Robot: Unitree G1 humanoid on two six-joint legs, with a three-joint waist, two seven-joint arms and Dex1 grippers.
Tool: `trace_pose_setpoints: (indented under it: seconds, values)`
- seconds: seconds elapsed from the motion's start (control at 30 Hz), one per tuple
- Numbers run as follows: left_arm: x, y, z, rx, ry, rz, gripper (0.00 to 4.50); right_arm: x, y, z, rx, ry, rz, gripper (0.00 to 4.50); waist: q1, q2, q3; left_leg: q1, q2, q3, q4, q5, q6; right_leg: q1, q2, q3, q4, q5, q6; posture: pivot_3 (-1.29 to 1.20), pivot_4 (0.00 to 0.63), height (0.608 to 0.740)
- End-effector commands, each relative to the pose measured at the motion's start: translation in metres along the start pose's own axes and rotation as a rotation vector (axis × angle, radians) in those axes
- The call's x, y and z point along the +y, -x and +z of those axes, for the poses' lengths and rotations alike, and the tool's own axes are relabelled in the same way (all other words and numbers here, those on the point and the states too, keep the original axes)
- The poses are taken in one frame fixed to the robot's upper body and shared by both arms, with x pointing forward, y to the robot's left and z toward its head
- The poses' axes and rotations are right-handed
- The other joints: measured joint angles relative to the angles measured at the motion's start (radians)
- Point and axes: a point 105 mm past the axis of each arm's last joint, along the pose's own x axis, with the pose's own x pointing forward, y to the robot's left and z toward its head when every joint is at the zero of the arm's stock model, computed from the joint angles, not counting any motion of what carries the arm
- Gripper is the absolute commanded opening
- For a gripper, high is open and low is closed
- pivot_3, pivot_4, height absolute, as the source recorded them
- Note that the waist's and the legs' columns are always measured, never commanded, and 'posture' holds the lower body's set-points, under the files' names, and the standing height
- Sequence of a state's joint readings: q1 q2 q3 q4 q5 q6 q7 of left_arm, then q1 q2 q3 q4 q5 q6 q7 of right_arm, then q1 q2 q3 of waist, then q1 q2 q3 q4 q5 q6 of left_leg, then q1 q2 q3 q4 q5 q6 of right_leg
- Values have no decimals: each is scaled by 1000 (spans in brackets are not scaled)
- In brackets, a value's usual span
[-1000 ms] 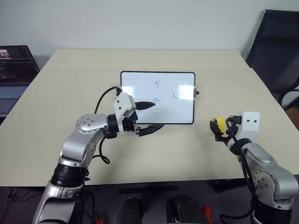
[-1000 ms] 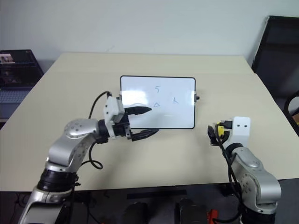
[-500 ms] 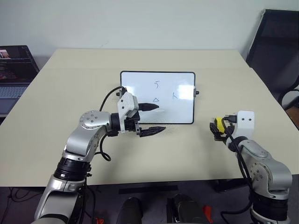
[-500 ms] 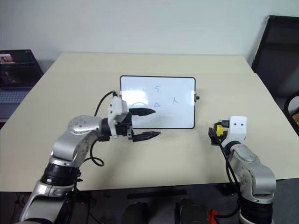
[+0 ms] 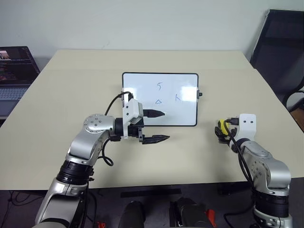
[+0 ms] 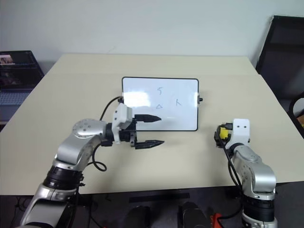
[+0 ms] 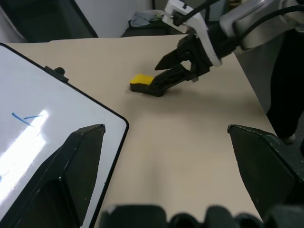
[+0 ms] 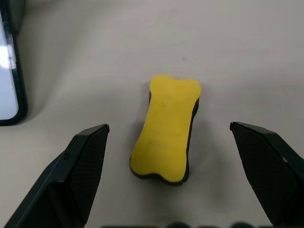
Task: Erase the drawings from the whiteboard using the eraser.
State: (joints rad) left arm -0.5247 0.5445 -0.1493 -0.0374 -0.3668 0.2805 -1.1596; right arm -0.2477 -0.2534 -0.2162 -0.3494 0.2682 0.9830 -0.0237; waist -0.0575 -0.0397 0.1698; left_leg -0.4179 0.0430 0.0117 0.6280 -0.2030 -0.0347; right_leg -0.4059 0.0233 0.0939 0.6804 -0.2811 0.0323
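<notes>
Drawings (image 5: 159,86) in thin dark marker sit in the middle and right of the whiteboard (image 5: 137,80): a "5"-like squiggle, a small triangle (image 5: 158,101) below it, and a "k"-like mark (image 5: 177,98) to the right. This whiteboard stands propped up in the middle of the beige table (image 5: 71,95), with a bright glare patch on its left part.

On the table, well to the right of the board, lies the yellow eraser (image 8: 166,128), yellow side up and its dark underside on the table. The right gripper (image 7: 161,71) is just at it, its two black fingers spread wide with the eraser between them; they seem not to touch it, though from the head views I cannot be sure.

At the board's near edge, the left gripper (image 5: 159,126) points to the right, fingers spread wide and holding nothing; one finger (image 5: 154,113) is over the white surface, the other (image 5: 156,139) over the table.
</notes>
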Motion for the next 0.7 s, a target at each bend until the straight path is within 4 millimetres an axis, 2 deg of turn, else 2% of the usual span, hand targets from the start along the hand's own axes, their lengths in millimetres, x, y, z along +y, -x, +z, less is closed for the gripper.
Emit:
trace_pose_setpoints:
  seconds: [0.03, 0.37, 0.5, 0.7]
  values:
    - [4, -2, 10, -19, -54, -10, 4500, -4, -4, 20, -84, -8, -30, 4478, 0, 0, 0, 0, 0, 0, 0, 0, 0, 0, 0, 0, 0, 0, 0, 0, 150, 740]
    - [4, -2, 8, -20, -57, -6, 4500, -14, -18, 16, -76, -16, -69, 4478, 1, 0, 0, 0, 0, 0, 0, 0, 0, 0, 0, 0, 0, 0, 0, 0, 150, 740]
    - [4, 0, 7, -17, -55, 1, 4500, -13, -20, 14, -69, -15, -68, 3618, 0, 0, 0, 0, 0, 0, 0, 0, 0, 0, 0, 0, 0, 0, 0, 0, 150, 740]
    - [3, 1, 4, -15, -49, 9, 4500, -11, -21, 11, -58, -10, -62, 1383, 0, 1, 0, 0, 0, 0, 0, 0, 0, 0, 0, 0, 0, 0, 0, 0, 150, 740]
